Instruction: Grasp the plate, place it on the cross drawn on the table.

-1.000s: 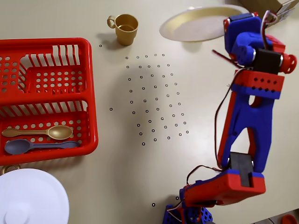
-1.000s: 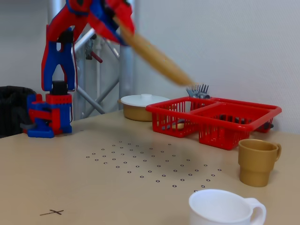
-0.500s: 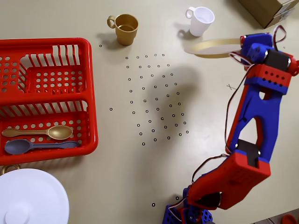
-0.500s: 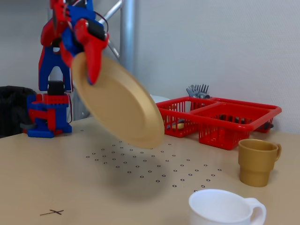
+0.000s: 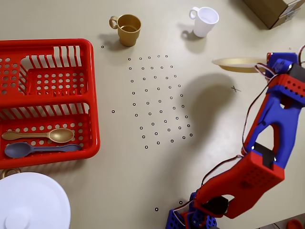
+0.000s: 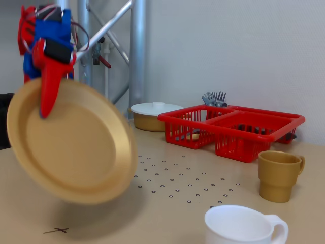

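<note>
The gripper (image 6: 44,96) had its fingers clamped on the upper rim of the plate (image 6: 71,142), which hung clear of the table (image 5: 119,181), steeply tilted and close above the cross (image 5: 234,88). Held only at the rim, the plate might have slipped or swung, and if lowered at that tilt its bottom edge would probably have struck first, so it could skid off the cross. Beside the cross the surface lay bare, with the white cup (image 5: 205,21) and tan cup (image 5: 128,29) well apart from it.
</note>
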Controlling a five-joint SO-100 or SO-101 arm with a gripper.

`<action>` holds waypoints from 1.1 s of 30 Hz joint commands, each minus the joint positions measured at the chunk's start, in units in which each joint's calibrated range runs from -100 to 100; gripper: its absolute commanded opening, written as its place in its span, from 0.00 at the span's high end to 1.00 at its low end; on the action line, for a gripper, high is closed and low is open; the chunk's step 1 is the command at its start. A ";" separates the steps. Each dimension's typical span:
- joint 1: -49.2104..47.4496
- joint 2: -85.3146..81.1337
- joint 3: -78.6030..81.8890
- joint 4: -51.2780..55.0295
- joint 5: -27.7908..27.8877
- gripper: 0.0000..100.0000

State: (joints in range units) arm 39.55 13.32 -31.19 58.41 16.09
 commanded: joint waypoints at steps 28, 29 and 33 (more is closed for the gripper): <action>6.39 -11.29 43.89 -33.10 1.56 0.93; 6.46 -11.71 45.61 -34.07 1.95 0.92; 6.53 -15.18 54.22 -39.06 3.17 0.89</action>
State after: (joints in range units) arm 45.38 5.15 22.24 21.88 18.83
